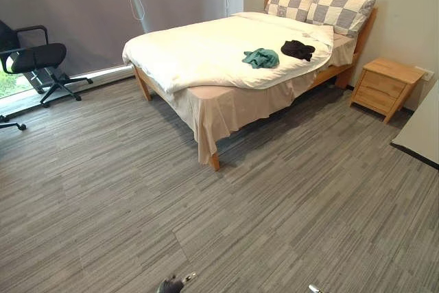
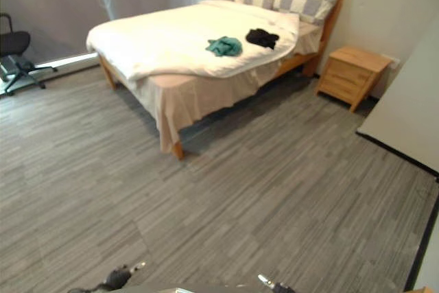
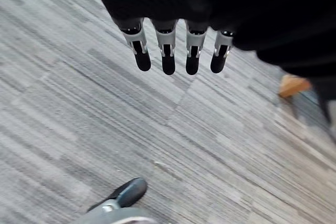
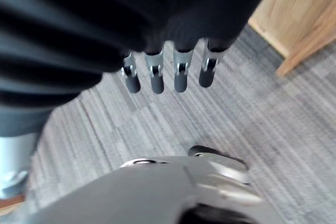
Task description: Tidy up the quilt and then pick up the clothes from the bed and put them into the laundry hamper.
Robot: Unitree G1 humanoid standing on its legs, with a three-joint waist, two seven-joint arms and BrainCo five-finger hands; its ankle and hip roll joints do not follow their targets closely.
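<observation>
Both hands, left hand (image 3: 168, 51) and right hand (image 4: 168, 72), hang with fingers relaxed, empty, far from the bed (image 1: 206, 111), where smoothing the quilt (image 1: 206, 49) risks burying 2 garments near its right edge.

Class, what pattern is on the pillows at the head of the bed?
The pillows have a grey-and-white checked pattern, clearest in the left eye view.
</observation>
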